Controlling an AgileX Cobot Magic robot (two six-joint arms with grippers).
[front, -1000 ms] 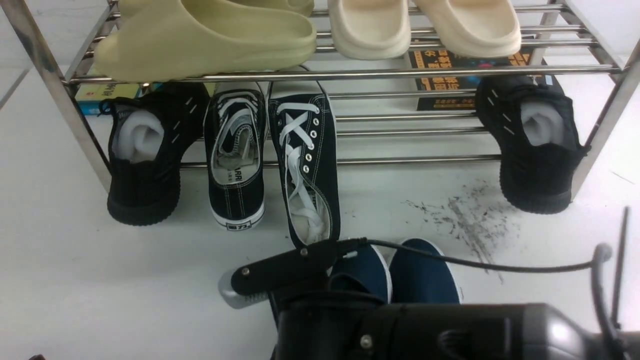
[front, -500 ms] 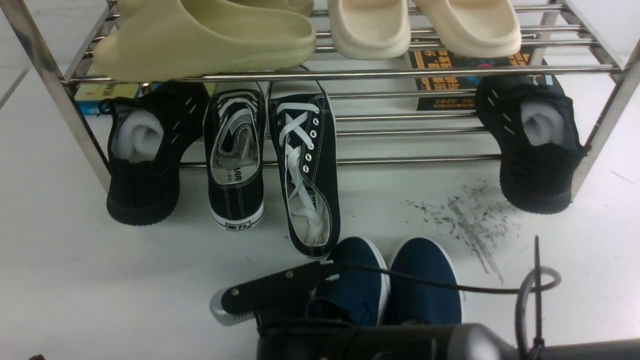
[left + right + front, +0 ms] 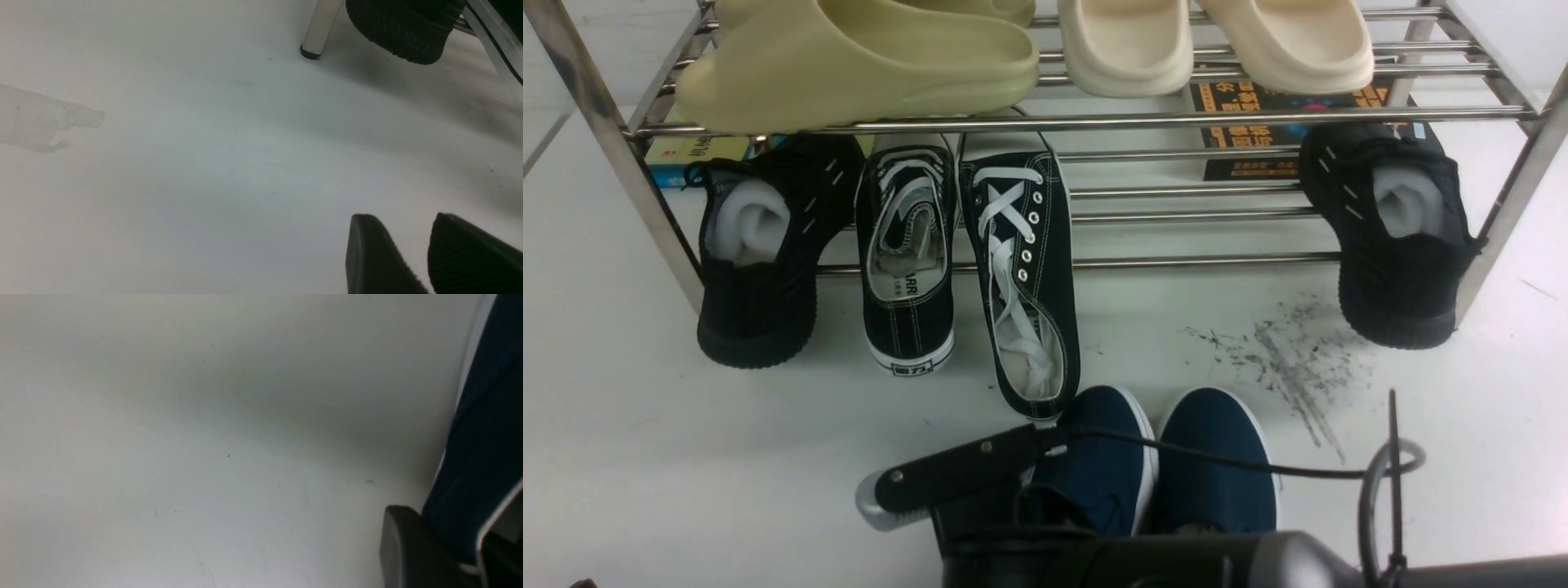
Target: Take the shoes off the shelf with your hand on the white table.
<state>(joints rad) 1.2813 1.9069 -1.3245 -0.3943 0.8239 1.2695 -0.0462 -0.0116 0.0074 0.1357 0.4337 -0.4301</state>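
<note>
Since the navy shoes (image 3: 1217,465) sat flat on the bench (image 3: 686,457), side by side with toes toward the shelf (image 3: 1176,122) and wholly clear of its lower bars, the carrying looked done and only the letting-go seemed left. The pair lay close to the bench's near edge, in front of the shelf, with the dark scuff marks (image 3: 1290,359) just off to their right. The left one's toe ended right beside the heel of a black lace-up sneaker (image 3: 1025,269) that hung out of the lower tier; whether they touched could not be told.

The right jaws straddled that left shoe's outer wall. One black finger (image 3: 947,482) lay along the outside, low over the bench. The right wrist view showed its pad (image 3: 408,547) next to the navy canvas (image 3: 482,437). Gripping the side wall probably suited carrying the shoe. Whether the right jaws were pinching the wall or resting loose around it could not be told.

The left jaws, seen only from their own wrist, hung low over bare bench near a shelf leg (image 3: 314,41), ribbed tips (image 3: 376,253) parted and empty, likely parked there because one arm sufficed.
</note>
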